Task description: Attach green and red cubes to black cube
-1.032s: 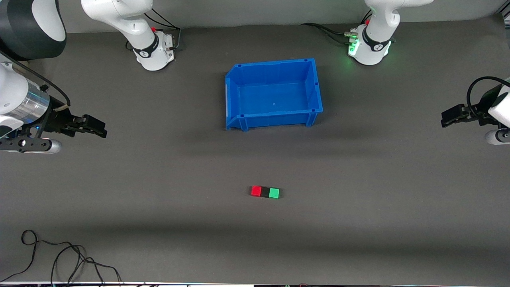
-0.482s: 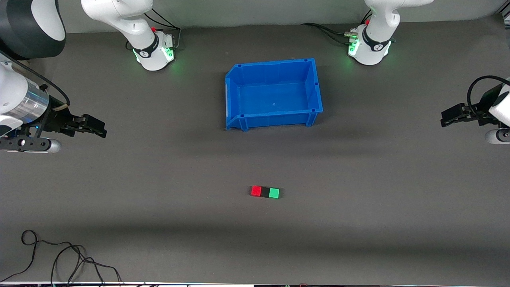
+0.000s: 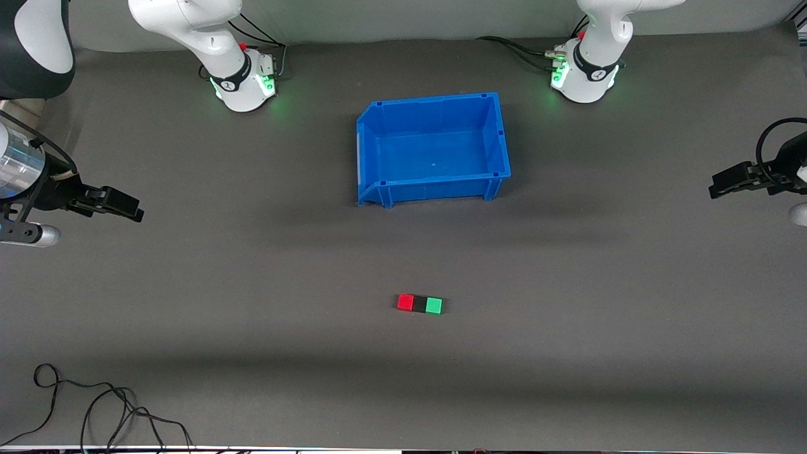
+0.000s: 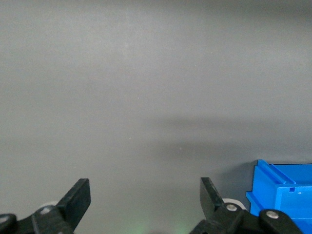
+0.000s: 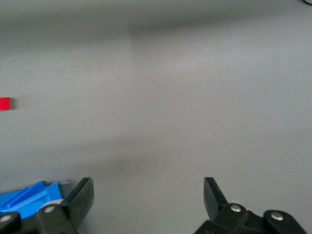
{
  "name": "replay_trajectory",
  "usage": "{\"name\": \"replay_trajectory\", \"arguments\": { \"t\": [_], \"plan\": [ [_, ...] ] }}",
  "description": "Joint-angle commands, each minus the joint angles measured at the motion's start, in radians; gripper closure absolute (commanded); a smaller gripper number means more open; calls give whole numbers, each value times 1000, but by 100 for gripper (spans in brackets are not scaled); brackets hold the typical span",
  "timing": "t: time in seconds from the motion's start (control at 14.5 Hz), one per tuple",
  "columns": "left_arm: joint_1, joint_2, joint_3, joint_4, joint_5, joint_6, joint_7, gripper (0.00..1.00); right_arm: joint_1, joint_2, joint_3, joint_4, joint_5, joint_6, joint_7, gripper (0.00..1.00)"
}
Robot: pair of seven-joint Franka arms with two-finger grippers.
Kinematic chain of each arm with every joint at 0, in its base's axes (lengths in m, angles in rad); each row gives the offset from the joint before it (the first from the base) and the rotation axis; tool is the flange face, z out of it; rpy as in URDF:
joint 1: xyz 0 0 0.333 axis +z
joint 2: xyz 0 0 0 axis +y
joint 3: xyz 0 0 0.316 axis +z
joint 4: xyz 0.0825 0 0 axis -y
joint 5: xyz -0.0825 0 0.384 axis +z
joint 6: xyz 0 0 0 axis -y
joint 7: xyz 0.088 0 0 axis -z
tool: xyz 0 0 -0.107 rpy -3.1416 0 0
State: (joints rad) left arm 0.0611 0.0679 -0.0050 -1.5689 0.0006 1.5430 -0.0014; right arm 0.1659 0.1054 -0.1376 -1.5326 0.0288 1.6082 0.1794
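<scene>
On the grey worktop point(image 3: 567, 353), an empty blue bin point(image 3: 372, 154) sits farther from the front camera than a three-cube row: red cube point(image 3: 405, 302), black cube point(image 3: 419, 304), green cube point(image 3: 434, 306), touching. Right gripper point(image 3: 129, 208) and left gripper point(image 3: 722, 183) hover wide open and empty at opposite worktop ends, roughly equally far from the row.

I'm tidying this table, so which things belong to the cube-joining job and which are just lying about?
Job:
- red cube
- black cube, between the other two in one touching row
- green cube

Lying about:
- blue bin, farther from the front camera than the cubes
- black cable, at the table edge nearest the front camera
</scene>
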Motion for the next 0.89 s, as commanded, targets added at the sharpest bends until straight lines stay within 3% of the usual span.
{"name": "replay_trajectory", "arguments": {
  "t": [0.0, 0.21, 0.34, 0.83],
  "plan": [
    [5, -43, -1, -48, -11, -4, 17, 0, -35, -36, 21, -35, -17, 10, -14, 0],
    [2, -43, -3, -59, -11, -6, 17, 0, -115, -53, 93, -41, -17, 10, -15, 0],
    [-4, -43, -4, -56, -8, -1, 17, 0, -228, -93, 220, -78, -17, 10, -14, 0],
    [-9, -45, -9, -42, -4, 17, 18, 0, -204, -62, 211, -64, -21, 12, -8, 0]
  ]
}}
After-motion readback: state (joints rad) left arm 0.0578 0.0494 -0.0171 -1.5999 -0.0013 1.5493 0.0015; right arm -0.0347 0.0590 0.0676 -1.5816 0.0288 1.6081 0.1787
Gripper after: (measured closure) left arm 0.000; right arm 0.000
